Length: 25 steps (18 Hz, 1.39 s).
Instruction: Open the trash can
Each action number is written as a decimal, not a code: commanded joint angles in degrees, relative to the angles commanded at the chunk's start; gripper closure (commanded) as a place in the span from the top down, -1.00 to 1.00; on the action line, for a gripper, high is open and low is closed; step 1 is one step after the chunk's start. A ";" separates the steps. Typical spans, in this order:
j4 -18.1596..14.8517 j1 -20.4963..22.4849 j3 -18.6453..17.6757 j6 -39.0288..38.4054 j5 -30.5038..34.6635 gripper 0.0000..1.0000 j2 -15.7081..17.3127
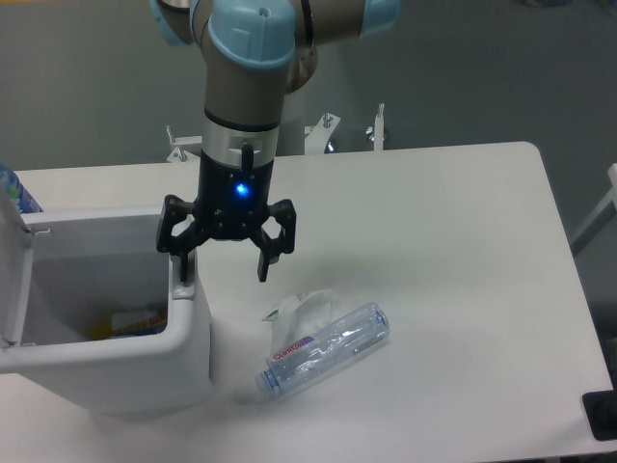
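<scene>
The trash can (183,347) is a large white boxy bin at the left of the table. Its lid (14,280) stands raised at the far left, so the inside shows, with something yellow at the bottom. My gripper (224,270) is open and empty. It hangs over the can's right rim. Its left finger (183,265) is at the grey latch (184,287) on that rim. Its right finger is over the table just right of the can.
A crushed clear plastic bottle (326,347) with a red-and-white label lies on the white table (443,241), right of the can and below the gripper. Metal brackets (376,125) stand at the table's back edge. A blue-green object (14,193) shows at the far left.
</scene>
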 joint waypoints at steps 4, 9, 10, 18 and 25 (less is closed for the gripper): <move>0.26 1.49 4.83 0.18 0.17 1.00 -0.18; 0.26 8.42 9.58 0.35 5.53 1.00 0.26; 0.18 9.48 10.37 0.44 5.62 1.00 0.26; -0.26 18.80 11.43 5.17 5.89 1.00 0.44; -2.01 23.02 8.62 23.79 7.29 1.00 1.14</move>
